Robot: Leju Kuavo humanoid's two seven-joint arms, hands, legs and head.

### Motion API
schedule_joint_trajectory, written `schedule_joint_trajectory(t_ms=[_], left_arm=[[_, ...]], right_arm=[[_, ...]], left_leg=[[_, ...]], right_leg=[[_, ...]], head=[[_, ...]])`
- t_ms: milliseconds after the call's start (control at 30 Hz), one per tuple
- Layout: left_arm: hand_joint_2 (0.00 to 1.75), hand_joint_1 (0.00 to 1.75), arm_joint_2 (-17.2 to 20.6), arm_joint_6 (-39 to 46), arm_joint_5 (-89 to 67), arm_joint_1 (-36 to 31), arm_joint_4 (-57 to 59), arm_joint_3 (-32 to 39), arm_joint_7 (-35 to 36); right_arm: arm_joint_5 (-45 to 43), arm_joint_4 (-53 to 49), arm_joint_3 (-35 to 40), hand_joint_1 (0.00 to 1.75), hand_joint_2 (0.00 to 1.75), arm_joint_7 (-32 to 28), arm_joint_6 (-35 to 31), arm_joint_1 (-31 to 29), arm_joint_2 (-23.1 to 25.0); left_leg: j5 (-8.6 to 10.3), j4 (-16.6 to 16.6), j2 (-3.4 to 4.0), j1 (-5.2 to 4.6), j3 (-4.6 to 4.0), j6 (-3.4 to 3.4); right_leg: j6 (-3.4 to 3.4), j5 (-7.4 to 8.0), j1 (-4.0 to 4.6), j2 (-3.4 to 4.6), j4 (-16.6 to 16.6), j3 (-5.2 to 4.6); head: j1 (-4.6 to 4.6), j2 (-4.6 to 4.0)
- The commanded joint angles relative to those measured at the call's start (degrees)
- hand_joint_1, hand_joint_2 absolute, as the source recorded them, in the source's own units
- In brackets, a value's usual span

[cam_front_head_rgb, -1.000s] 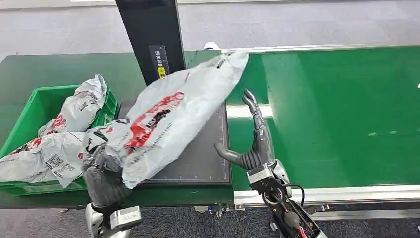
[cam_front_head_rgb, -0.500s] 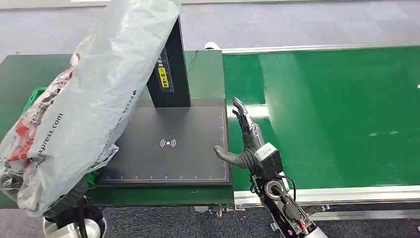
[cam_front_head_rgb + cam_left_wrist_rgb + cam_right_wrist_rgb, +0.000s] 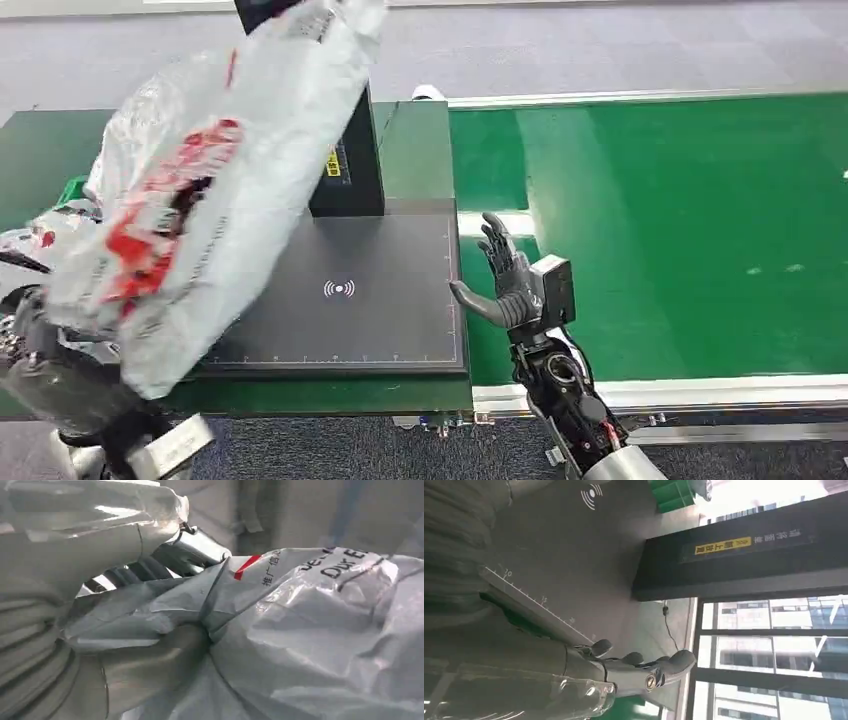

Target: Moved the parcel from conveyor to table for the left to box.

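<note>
Since the earlier frame, the parcel (image 3: pixel 205 190) has swung further up and left, its top end now crossing the black upright post (image 3: pixel 350 170), and the right hand (image 3: pixel 505 280) has drawn back slightly toward the conveyor's near edge.

Head view: the left hand (image 3: pixel 60 375) grips the parcel's lower end, holding the grey bag tilted in the air above the left edge of the dark scan pad (image 3: pixel 380 300). A sliver of the green crate (image 3: pixel 72 188) shows at the far left behind the parcel, with part of another grey bag (image 3: pixel 25 250) in it. The right hand stands empty with fingers spread, just beside the pad's right edge. The green conveyor belt (image 3: pixel 680 220) lies bare to the right.

Left wrist view: the left hand (image 3: pixel 145 655) is clenched on crumpled grey parcel film (image 3: pixel 310 630).

Right wrist view: the right hand (image 3: pixel 624 672) is extended with fingers apart, holding nothing, above the pad's ruled edge (image 3: pixel 534 605).
</note>
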Motion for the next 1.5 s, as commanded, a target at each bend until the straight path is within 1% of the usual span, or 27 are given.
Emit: schedule_joint_trajectory(t_ms=[33, 100, 167, 200, 233, 267, 300, 333, 433, 667, 733, 767, 867, 900, 933, 967, 1067, 1167, 1333, 1433, 1500], left_arm=[[1.75, 1.75, -2.55, 0.11, -7.82, -5.97, 6.61, 16.83, -1.44], [1.75, 1.75, -2.48, 0.11, -7.98, -7.26, 8.12, 19.48, -1.44], [1.75, 1.75, -2.39, 0.11, -7.64, -7.41, 8.21, 20.57, -1.44], [1.75, 1.75, -3.03, 0.11, -7.45, -7.96, 7.94, 23.18, -1.44], [1.75, 1.75, -3.05, 0.11, -6.73, -8.09, 7.84, 23.68, -1.44], [1.75, 1.75, -2.76, 0.11, -5.63, -8.34, 7.47, 25.13, -1.44], [1.75, 1.75, -3.47, 0.11, -4.48, -9.16, 7.25, 28.13, -1.44], [1.75, 1.75, -3.39, 0.11, -3.44, -9.50, 7.59, 29.22, -1.44], [1.75, 1.75, -2.77, 0.11, -2.70, -10.37, 8.42, 31.73, -1.44], [1.75, 1.75, -2.94, 0.11, -2.04, -11.90, 9.71, 33.82, -1.44], [1.75, 1.75, -2.83, 0.11, -2.09, -12.02, 10.08, 33.49, -1.44], [1.75, 1.75, -2.77, 0.11, -2.03, -12.24, 10.90, 33.14, -1.44], [1.75, 1.75, -2.43, 0.11, -3.85, -12.88, 14.19, 31.83, -1.44], [1.75, 1.75, -1.68, 0.11, -3.92, -12.78, 15.15, 31.34, -1.44], [1.75, 1.75, -2.07, 0.11, -6.04, -13.46, 15.92, 31.13, -1.44], [1.75, 1.75, -1.12, 0.11, -6.76, -13.57, 17.24, 30.80, -1.44], [1.75, 1.75, -1.28, 0.11, -9.55, -15.38, 20.13, 31.13, -1.44], [1.75, 1.75, 1.31, 0.11, -8.10, -15.88, 19.37, 29.52, -1.44], [1.75, 1.75, 2.16, 0.11, -8.94, -19.17, 22.12, 31.51, -1.44], [1.75, 1.75, 2.53, 0.11, -12.16, -21.28, 21.51, 34.44, -1.44], [1.75, 1.75, 2.84, 0.11, -12.98, -22.04, 21.94, 35.16, -1.44]], right_arm=[[0.70, 5.75, 2.30, 0.00, 1.75, -0.25, -0.43, -2.13, 0.57], [0.80, 4.86, 2.16, 0.00, 1.75, -0.33, -0.59, -1.37, 0.09], [0.88, 4.49, 2.11, 0.00, 1.75, -0.36, -0.54, -1.03, -0.10], [1.01, 3.98, 1.97, 0.00, 1.75, -0.36, -0.60, -0.58, -0.25], [1.06, 3.80, 1.91, 0.00, 1.75, -0.36, -0.64, -0.45, -0.28], [1.20, 3.45, 1.87, 0.00, 1.75, -0.38, -0.68, -0.12, -0.35], [1.40, 3.13, 1.71, 0.00, 1.75, -0.38, -0.84, 0.18, -0.34], [1.53, 2.98, 1.62, 0.00, 1.75, -0.38, -0.95, 0.38, -0.33], [1.99, 2.90, 1.64, 0.00, 1.75, -0.49, -1.28, 0.77, -0.45], [2.17, 2.42, 1.47, 0.00, 1.75, -0.72, -1.36, 1.23, -0.79], [2.19, 2.26, 1.51, 0.00, 1.75, -0.75, -1.27, 1.28, -0.83], [2.23, 2.07, 1.48, 0.00, 1.75, -0.76, -1.22, 1.36, -0.89], [2.35, 1.94, 1.51, 0.00, 1.75, -0.61, -0.78, 1.21, -0.88], [2.23, 2.59, 1.96, 0.00, 1.75, -0.60, -0.68, 0.71, -0.84], [2.22, 2.15, 1.80, 0.00, 1.75, -0.61, -0.71, 0.84, -0.84], [2.24, 2.03, 1.73, 0.00, 1.75, -0.72, -0.53, 0.78, -0.78], [2.25, 2.18, 1.91, 0.00, 1.75, -0.82, -0.29, 0.66, -0.82], [2.02, 2.31, 2.08, 0.00, 1.75, -0.66, 0.44, 0.07, -1.12], [1.55, 2.23, 2.05, 0.00, 1.75, -0.96, 0.51, -0.21, -1.36], [0.80, 1.34, 2.46, 0.00, 1.75, -1.05, 0.43, -0.25, -1.93], [0.51, 1.12, 2.53, 0.00, 1.75, -1.04, 0.31, -0.04, -2.08]], left_leg=[[0.02, -0.10, 0.05, 0.00, 0.17, 0.12], [0.03, -0.09, -0.05, -0.01, 0.15, 0.12], [0.04, -0.12, -0.04, 0.01, 0.18, 0.15], [0.01, -0.07, 0.00, -0.02, 0.12, 0.11], [0.03, -0.13, -0.03, 0.01, 0.21, 0.19], [0.00, -0.08, -0.01, 0.01, 0.15, 0.13], [0.01, -0.12, -0.03, 0.00, 0.20, 0.17], [0.00, -0.06, 0.00, 0.00, 0.12, 0.10], [0.00, -0.10, 0.01, 0.00, 0.17, 0.12], [0.02, -0.04, -0.05, -0.02, 0.08, 0.12], [0.04, -0.10, -0.11, 0.01, 0.15, 0.21], [0.03, -0.05, -0.04, -0.03, 0.07, 0.09], [0.05, -0.10, -0.13, -0.01, 0.13, 0.15], [0.04, -0.07, -0.10, -0.03, 0.08, 0.10], [0.05, -0.11, -0.15, -0.02, 0.14, 0.15], [0.05, -0.11, -0.13, -0.01, 0.16, 0.17], [0.05, -0.04, -0.10, -0.04, 0.05, 0.09], [0.08, -0.08, -0.19, 0.01, 0.10, 0.18], [0.05, -0.02, -0.03, -0.02, 0.02, 0.08], [0.03, -0.02, -0.07, 0.01, 0.06, 0.15], [0.01, 0.01, -0.03, 0.02, 0.05, 0.18]], right_leg=[[-0.21, 0.04, 0.05, 0.01, -0.09, 0.13], [-0.19, 0.01, 0.04, -0.10, -0.09, 0.13], [-0.22, 0.04, 0.07, -0.07, -0.13, 0.15], [-0.14, 0.01, 0.02, -0.03, -0.07, 0.09], [-0.23, 0.03, 0.07, -0.08, -0.17, 0.20], [-0.17, 0.00, 0.05, -0.05, -0.10, 0.13], [-0.23, 0.00, 0.06, -0.08, -0.14, 0.19], [-0.15, 0.00, 0.04, -0.04, -0.07, 0.08], [-0.20, 0.00, 0.05, -0.03, -0.09, 0.13], [-0.14, 0.00, 0.02, -0.10, -0.05, 0.05], [-0.25, 0.02, 0.08, -0.18, -0.15, 0.17], [-0.12, 0.00, 0.01, -0.09, -0.04, 0.04], [-0.21, -0.01, 0.05, -0.19, -0.10, 0.12], [-0.13, -0.01, 0.01, -0.15, -0.05, 0.06], [-0.21, -0.01, 0.04, -0.21, -0.11, 0.13], [-0.23, 0.01, 0.06, -0.19, -0.13, 0.15], [-0.12, -0.01, -0.01, -0.15, -0.02, 0.02], [-0.25, 0.02, 0.07, -0.25, -0.10, 0.11], [-0.13, 0.00, 0.01, -0.12, 0.00, -0.03], [-0.23, 0.01, 0.07, -0.15, -0.04, 0.04], [-0.23, 0.02, 0.09, -0.11, -0.03, 0.03]], head=[[-0.02, 0.00], [0.00, 0.00], [0.00, 0.00], [0.00, 0.00], [0.02, 0.00], [-0.02, 0.00], [0.00, 0.00], [0.00, 0.00], [0.00, 0.00], [0.00, 0.00], [0.02, 0.00], [0.00, 0.00], [-0.02, 0.00], [0.00, 0.00], [0.00, 0.00], [0.00, 0.00], [0.00, 0.00], [0.00, 0.00], [-0.02, 0.00], [0.00, 0.00], [0.00, 0.00]])
